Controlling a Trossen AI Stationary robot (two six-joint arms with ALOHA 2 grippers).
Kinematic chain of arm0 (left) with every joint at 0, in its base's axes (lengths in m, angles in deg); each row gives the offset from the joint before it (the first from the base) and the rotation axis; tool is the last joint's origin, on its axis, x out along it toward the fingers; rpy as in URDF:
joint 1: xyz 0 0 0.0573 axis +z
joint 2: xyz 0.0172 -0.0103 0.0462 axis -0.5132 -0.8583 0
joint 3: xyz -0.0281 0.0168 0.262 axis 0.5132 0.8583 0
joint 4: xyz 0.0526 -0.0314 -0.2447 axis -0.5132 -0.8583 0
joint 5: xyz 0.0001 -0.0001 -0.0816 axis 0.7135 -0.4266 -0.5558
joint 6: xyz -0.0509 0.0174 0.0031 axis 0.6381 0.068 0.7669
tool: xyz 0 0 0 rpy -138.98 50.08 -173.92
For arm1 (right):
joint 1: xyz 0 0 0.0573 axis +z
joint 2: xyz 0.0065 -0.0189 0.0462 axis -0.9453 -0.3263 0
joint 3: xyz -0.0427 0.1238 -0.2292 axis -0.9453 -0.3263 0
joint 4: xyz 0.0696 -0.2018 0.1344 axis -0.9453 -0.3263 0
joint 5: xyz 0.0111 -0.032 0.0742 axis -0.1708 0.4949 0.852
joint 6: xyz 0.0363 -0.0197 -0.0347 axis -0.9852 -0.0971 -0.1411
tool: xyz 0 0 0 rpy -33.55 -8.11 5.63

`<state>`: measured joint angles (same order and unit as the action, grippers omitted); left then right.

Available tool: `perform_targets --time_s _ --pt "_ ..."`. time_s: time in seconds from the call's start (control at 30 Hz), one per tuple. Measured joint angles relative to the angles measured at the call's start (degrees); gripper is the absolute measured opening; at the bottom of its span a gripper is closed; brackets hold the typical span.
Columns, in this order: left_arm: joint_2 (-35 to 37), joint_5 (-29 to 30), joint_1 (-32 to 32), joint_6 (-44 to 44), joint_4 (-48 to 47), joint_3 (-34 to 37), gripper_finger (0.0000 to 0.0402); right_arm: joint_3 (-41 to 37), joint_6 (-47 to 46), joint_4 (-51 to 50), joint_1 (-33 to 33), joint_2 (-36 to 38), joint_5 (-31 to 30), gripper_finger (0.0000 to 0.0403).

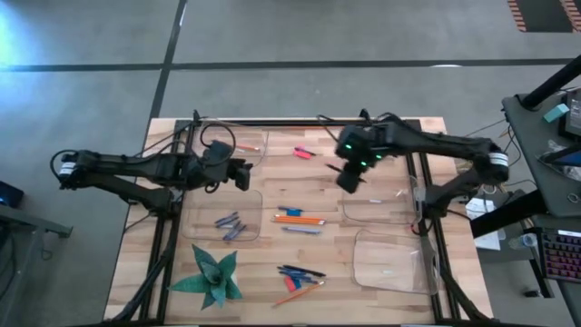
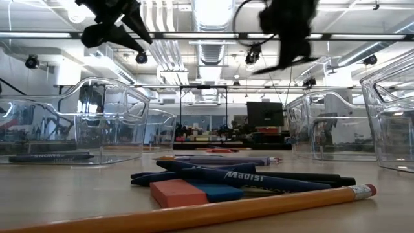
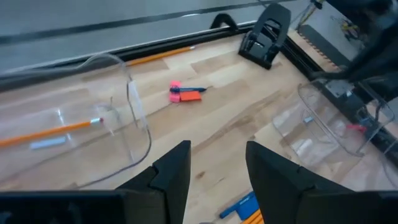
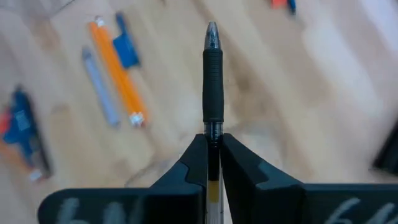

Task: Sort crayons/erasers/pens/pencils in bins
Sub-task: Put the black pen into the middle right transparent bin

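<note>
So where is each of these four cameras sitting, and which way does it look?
High view: above, looking straight down on the wooden table; both dark arms show, the right claw raised mid-table.
Low view: at table-top height, looking level across; both arms hang from above.
Left wrist view: on the left arm, past its open left claw toward a clear plastic bin.
Right wrist view: on the right arm, past its claw shut on a slender black pen.
Shared: the long orange pencil shows from above too.
</note>
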<state>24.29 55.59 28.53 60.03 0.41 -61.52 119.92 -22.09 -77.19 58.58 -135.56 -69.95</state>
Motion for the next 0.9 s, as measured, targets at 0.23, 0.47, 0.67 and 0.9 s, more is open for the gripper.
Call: perform_targets --time_s 0.23,0.47,0.67,0.9 --pt "-0.67 -1.57 0.02 -7.15 2.78 0.00 0.0141 -4.15 -14.17 -4.26 6.61 7.07 -4.47 0.0021" --pt "-0.54 -3.68 0.02 -10.80 3.23 0.00 0.0141 -14.69 -23.60 -7.59 11.22 7.03 -5.46 0.0022" --pt "-0.54 -6.20 0.02 -10.74 3.22 0.00 0.0141 -24.65 -23.23 -6.90 10.72 7.15 -5.44 0.0022" --pt "-0.54 -5.17 0.13 -10.41 4.71 0.02 0.0141 -34.63 -19.34 2.32 8.57 7.23 -3.78 0.0022"
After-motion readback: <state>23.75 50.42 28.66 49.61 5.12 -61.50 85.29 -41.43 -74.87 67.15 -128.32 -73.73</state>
